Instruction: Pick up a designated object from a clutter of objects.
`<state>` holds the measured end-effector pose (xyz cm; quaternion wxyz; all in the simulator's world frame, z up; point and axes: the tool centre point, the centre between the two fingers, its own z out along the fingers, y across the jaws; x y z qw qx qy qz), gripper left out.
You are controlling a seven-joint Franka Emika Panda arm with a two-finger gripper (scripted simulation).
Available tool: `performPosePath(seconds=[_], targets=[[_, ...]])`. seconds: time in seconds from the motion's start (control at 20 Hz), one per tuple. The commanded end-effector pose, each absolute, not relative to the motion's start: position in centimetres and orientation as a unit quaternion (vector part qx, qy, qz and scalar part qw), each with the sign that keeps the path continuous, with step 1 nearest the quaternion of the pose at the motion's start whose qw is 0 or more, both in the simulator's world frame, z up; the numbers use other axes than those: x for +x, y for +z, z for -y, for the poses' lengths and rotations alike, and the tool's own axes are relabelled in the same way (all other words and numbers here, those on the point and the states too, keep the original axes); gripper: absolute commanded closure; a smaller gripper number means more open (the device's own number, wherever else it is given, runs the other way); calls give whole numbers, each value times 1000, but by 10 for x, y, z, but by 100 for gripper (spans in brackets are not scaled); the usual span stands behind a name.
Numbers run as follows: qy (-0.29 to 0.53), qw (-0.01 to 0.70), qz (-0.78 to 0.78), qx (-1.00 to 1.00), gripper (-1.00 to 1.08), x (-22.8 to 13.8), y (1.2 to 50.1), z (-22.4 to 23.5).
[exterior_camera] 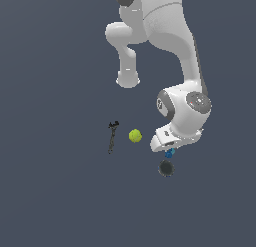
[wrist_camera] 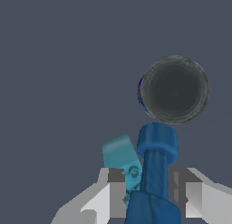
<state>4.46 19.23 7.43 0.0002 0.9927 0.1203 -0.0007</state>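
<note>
The designated dark royal-blue piece (wrist_camera: 155,169) lies on the floor, its wider round end toward the dark grey disc (wrist_camera: 174,89). My gripper (wrist_camera: 149,191) is low over it and open, with one finger (wrist_camera: 116,191) on each side of its shaft. A small gap shows on each side. The teal brick (wrist_camera: 120,153) lies right beside the piece, partly behind one finger. In the exterior view the hand (exterior_camera: 169,150) hides most of the blue piece (exterior_camera: 170,153); only a small blue bit shows just above the disc (exterior_camera: 166,168).
A yellow-green ball (exterior_camera: 135,136) sits to the exterior view's left of the hand. A black adjustable wrench (exterior_camera: 113,136) lies further left. The white arm (exterior_camera: 187,111) reaches down from above. The floor is plain dark grey.
</note>
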Motion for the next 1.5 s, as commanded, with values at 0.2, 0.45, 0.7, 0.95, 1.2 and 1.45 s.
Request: performPosePath(seconds=[0.2,0.45,0.7,0.95,1.2,1.45], targets=[[0,0,-120,993,108,32,113,-187],[0,1,-120,993,108,18,157,-181],[0,1,-121,993,108,2,207,-174],[0,0,-121,993,108,-14,261,-168],[0,0,-121,993,108,-30,315,-161],[0,-1,-121,993,108,-43,361,-155]])
